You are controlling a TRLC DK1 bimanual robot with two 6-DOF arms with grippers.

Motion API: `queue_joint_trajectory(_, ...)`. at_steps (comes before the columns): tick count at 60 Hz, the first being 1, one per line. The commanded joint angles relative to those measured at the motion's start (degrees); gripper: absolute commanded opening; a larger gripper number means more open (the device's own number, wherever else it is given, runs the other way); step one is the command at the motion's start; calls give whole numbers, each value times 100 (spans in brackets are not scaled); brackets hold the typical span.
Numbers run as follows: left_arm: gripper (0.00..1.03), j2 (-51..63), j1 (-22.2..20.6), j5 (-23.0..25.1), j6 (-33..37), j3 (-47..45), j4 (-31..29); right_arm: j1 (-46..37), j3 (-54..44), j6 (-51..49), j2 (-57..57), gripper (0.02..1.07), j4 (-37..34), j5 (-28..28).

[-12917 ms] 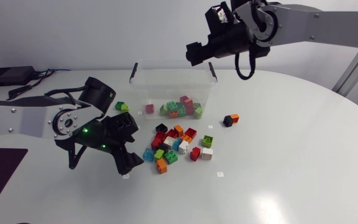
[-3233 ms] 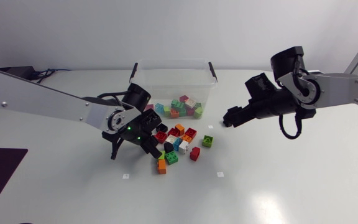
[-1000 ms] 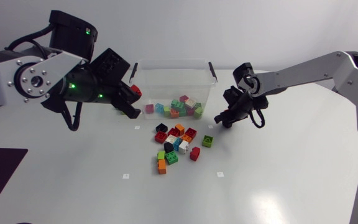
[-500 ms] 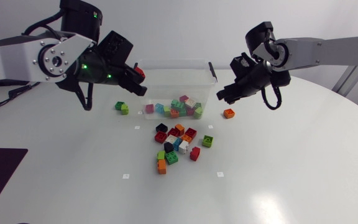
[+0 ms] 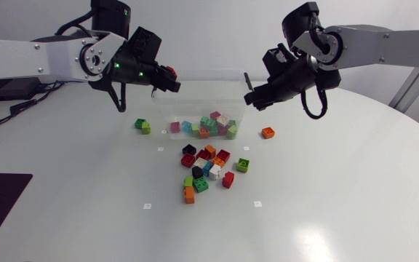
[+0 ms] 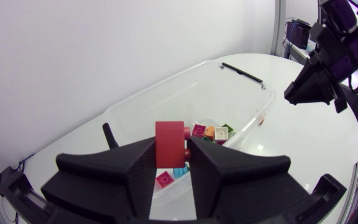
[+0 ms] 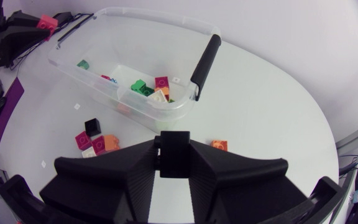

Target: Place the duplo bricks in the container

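Observation:
A clear plastic container stands at the back of the table, with several coloured duplo bricks inside. My left gripper is shut on a red brick and hangs over the container's left end. My right gripper is shut on a black brick, above the table just off the container's right end. A pile of loose bricks lies in front of the container. In the left wrist view, the container lies ahead of and below the fingers.
A lone orange brick lies right of the container, below my right gripper. A green brick lies at the container's left. The container's black handle stands at its near end in the right wrist view.
My left gripper carried the red brick right and up to the container's left end. My right gripper rose from the table with the black brick, leaving the orange brick behind.

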Motion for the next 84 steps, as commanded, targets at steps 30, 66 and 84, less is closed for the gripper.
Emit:
queue_joint_trajectory(30,99,571,202,152,-257,661,85,421,1044,350,443,19,-28,12)
queue_joint_trajectory(66,99,-888,993,451,33,-605,-135,650,2196,420,1418,19,60,65)
queue_joint_trajectory(84,99,-1249,1424,680,297,-1141,-135,676,2776,420,1875,19,25,73)
